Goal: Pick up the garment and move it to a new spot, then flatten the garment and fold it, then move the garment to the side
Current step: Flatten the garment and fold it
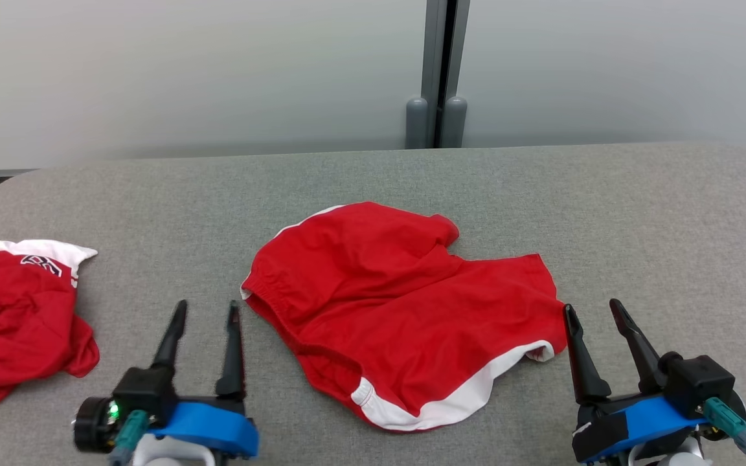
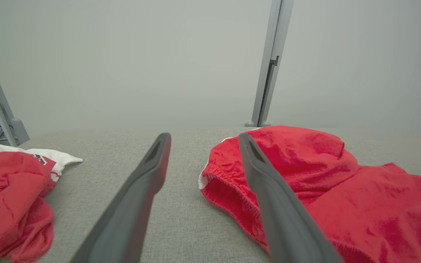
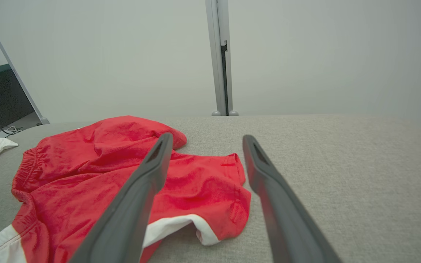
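The garment (image 1: 399, 304) is a pair of red shorts with white trim, lying rumpled in the middle of the grey table. Its elastic waistband faces left and its leg hems lie toward the right. My left gripper (image 1: 208, 310) stands open just left of the waistband, apart from the cloth. My right gripper (image 1: 593, 309) stands open at the right leg hem, nothing between its fingers. The left wrist view has the shorts (image 2: 323, 190) behind my right-hand finger (image 2: 269, 190). In the right wrist view the shorts (image 3: 104, 175) lie left of and under my left-hand finger (image 3: 141, 197).
A second red and white garment (image 1: 17, 323) lies bunched at the table's left edge, also in the left wrist view (image 2: 13, 197). A grey post (image 1: 438, 77) stands behind the table against pale wall panels. Bare grey table (image 1: 671, 226) stretches to the right.
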Motion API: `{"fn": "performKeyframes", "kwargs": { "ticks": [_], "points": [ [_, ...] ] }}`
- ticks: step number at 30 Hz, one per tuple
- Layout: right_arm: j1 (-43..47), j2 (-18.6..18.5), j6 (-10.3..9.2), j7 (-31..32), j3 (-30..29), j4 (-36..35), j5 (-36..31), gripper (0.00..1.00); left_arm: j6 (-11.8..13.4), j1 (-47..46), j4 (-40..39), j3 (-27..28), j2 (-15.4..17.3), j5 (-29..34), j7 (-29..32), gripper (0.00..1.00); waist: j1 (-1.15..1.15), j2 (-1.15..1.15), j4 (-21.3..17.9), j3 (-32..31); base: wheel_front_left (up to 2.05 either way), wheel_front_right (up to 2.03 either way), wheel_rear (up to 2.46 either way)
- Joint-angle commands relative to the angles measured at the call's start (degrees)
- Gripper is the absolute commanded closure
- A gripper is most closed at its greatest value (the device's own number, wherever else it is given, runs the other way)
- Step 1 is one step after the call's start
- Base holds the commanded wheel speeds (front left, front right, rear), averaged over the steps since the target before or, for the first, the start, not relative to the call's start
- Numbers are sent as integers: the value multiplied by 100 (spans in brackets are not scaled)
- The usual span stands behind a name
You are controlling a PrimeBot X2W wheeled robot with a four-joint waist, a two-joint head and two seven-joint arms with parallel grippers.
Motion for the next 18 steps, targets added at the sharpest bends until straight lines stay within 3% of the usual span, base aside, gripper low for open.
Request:
{"fn": "performKeyframes", "kwargs": {
  "ticks": [1, 12, 18],
  "points": [
    [-12, 11, 3, 1, 9, 14, 24, 0, -45, -107, 24, -105, -8, -14, 23, 0, 0, 0, 2, 5, 0, 0, 0],
    [-120, 8, 3, -26, 36, 82, 62, 0, -265, -233, 40, -1580, -69, -153, 792, 0, 0, 0, -53, 97, 0, 0, 0],
    [-162, 8, 3, -45, 20, 137, 72, 0, -298, -125, 96, -2100, 84, -262, 1102, 0, 0, 0, -105, 156, 0, 0, 0]
  ]
}}
